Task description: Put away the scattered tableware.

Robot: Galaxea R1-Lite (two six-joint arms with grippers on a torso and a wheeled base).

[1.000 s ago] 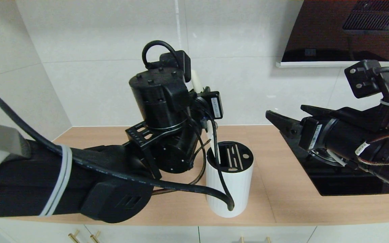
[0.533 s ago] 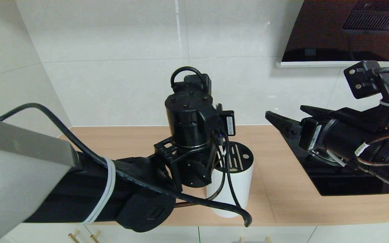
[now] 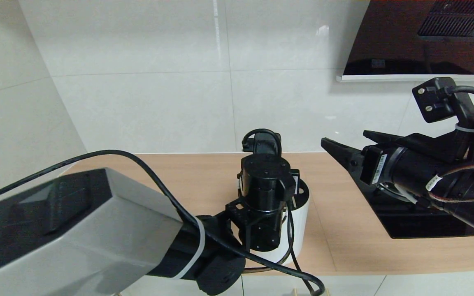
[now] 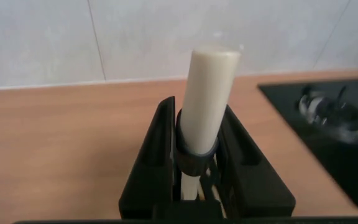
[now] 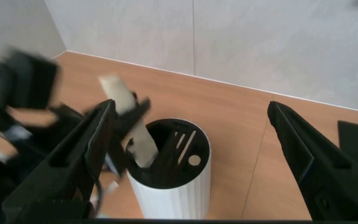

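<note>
Lowered from higher up, my left claw now clamps the cream cylindrical utensil handle over the white ribbed holder, frame centre; I should descend straight. My right claw gapes wide.

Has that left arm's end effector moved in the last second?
Yes. The left end effector, shut on a cream handle, went from left of the white holder to directly over it, lower.

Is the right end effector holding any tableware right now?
No: the right end effector has its fingers spread wide apart, with nothing gripped between them.
</note>
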